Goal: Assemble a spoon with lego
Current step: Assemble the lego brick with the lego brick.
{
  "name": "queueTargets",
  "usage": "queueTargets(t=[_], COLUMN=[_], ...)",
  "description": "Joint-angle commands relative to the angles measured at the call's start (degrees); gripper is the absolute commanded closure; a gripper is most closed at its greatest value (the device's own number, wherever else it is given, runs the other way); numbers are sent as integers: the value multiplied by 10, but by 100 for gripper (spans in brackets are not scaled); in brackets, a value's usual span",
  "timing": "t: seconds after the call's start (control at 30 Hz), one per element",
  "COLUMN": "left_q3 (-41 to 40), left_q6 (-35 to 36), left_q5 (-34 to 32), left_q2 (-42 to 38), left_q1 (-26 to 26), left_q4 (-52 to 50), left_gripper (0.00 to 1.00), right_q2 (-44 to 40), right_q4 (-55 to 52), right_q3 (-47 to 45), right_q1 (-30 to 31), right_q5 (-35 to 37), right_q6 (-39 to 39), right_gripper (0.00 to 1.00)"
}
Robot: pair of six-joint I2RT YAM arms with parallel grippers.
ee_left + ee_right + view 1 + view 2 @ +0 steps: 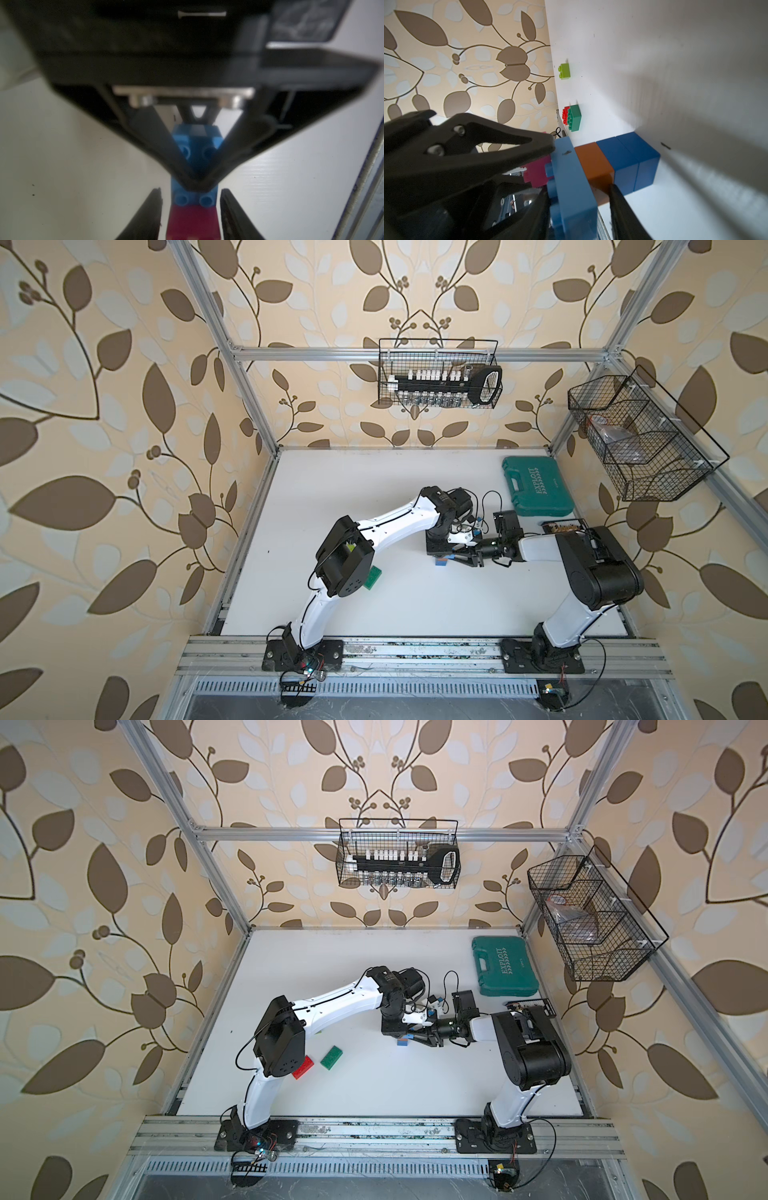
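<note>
Seen from above, a white table fills the lower middle of both top views, walled by leaf-patterned paper and a metal frame. Two robot arms rise from the bottom edge. The left arm bends in from the lower left and the right arm from the lower right, and their claws meet just right of centre. There sits the half-built spoon, mostly covered by both claws. The right wrist view shows it as five stacked bricks: two blue bricks at the end nearest the table, one orange brick, one long light-blue brick and one pink brick. The right gripper pinches this stack, one finger on the light-blue brick and the other against the orange. The left gripper is slightly spread, its two fingers flanking the pink brick with slivers of table showing on each side. Three loose bricks lie toward the table's lower left: one green brick, one red brick half hidden by the left arm's elbow, and one lime brick, clear only in the right wrist view. One teal tool case lies closed at the table's upper right. Two wire baskets hang on the frame. The back basket holds a black socket rack, and the side basket at the right edge has contents I cannot make out.
</note>
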Motion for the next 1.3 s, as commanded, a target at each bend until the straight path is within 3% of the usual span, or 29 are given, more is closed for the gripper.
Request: queueTargets(t=[0.0,0.07,0.1,0.13,0.33,0.6,0.97,1.2,1.27], left_q3=[7,8,7,7,10,10,-3,-32,-48], left_q6=[-9,-8,-8,-5,-6,-6,-15,-43,-69], left_q5=[-6,-2,-1,4,-1,-11,-24,-42,-64], left_q2=[6,2,0,-1,-15,-45,-72,-148,-188], left_q1=[-5,-5,-5,-5,-1,4,4,13,25], left_q4=[3,6,8,6,1,11,30,79,110], left_gripper=[48,45,33,2,1,1,1,1,1], right_q2=[11,13,12,11,0,-20,-62,-174,-218], right_q4=[-48,-48,-48,-48,-54,-42,-58,-180,-270], right_q3=[-4,-2,-3,-3,0,-3,-4,3,26], right_q1=[5,6,5,5,5,5,2,-42,-48], right_q5=[67,67,67,67,67,58,58,113,168], right_q6=[-4,-4,-5,-4,-6,6,9,-16,-54], right_gripper=[56,57,56,56,54,32,21,18,18])
